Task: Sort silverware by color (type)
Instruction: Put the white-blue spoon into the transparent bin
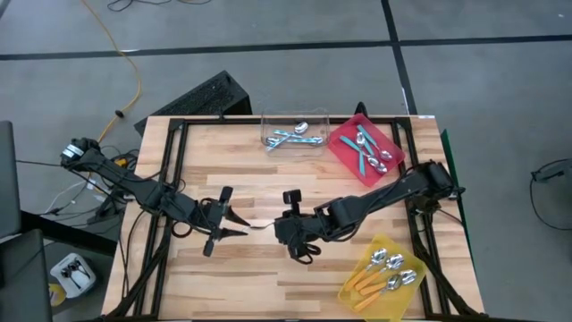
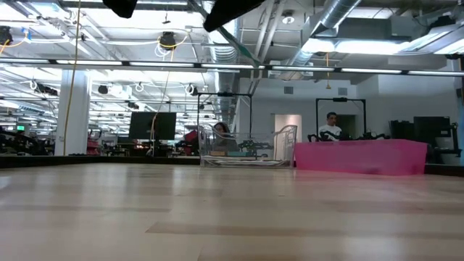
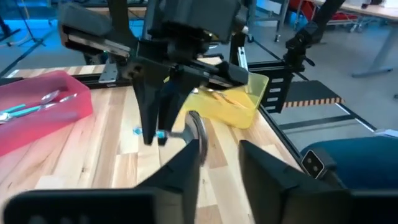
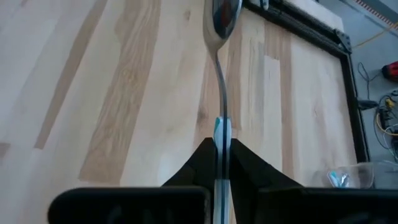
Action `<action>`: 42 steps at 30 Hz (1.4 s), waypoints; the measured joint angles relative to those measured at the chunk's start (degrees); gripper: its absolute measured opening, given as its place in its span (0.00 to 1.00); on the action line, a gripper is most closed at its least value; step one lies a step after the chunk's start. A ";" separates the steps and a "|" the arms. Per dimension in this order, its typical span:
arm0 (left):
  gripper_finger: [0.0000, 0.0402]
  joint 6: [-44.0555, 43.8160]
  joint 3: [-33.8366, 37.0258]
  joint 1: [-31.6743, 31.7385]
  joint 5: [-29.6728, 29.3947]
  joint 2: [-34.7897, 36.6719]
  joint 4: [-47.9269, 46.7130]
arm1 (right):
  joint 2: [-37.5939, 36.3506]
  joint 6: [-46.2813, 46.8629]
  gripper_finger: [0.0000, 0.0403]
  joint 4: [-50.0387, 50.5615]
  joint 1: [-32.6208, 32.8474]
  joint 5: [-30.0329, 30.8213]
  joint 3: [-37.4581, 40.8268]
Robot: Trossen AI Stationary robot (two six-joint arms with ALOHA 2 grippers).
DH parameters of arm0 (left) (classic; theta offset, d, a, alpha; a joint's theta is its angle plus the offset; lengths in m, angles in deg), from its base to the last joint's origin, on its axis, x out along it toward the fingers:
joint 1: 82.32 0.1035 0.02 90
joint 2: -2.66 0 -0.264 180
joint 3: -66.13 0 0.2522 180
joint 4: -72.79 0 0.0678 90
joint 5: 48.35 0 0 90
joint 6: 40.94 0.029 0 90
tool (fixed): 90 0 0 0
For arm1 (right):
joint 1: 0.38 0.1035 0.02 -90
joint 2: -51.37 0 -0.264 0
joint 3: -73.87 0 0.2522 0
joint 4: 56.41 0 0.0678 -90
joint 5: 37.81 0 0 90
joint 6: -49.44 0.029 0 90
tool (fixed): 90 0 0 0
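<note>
My right gripper hangs over the table's middle, shut on a spoon with a light blue handle. The spoon's shiny bowl reaches toward my left gripper. That gripper is open and faces it from the left. The bowl stands just above one left finger; whether they touch, I cannot tell. Light blue spoons lie in the clear tray, teal ones in the red tray, and orange ones in the yellow tray. My right gripper pinches the spoon's light blue handle between its two fingers. It comes slanting down from the table's right. The spoon runs on out of the fingertips toward the table's left, bowl foremost. It is lifted clear of the wood.
The clear tray and the red tray sit at the far edge, and the yellow tray sits at the near right corner. A black frame rail runs along the table's sides. Bare wood lies around both grippers.
</note>
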 joint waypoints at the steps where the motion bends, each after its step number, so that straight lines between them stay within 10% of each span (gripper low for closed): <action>1: 0.26 -0.07 -0.08 0.00 -0.13 0.00 -0.45 | -0.16 0.05 0.11 0.39 0.05 0.01 0.03; 8: 0.44 -4.85 -1.54 0.03 -7.10 1.08 -10.47 | -1.69 2.09 0.11 4.51 0.72 7.09 -0.06; 21: 0.45 -6.41 -2.29 0.07 -14.18 1.18 -12.41 | -2.02 -1.73 0.11 7.85 -3.89 28.18 0.01; 33: 0.45 -3.48 -2.26 0.07 -14.24 1.18 -12.85 | -1.89 -12.04 0.11 8.22 -16.57 27.13 0.00; 42: 0.45 -3.02 -2.24 0.07 -14.53 1.18 -14.89 | -1.86 -16.60 0.11 5.78 -28.07 11.75 0.01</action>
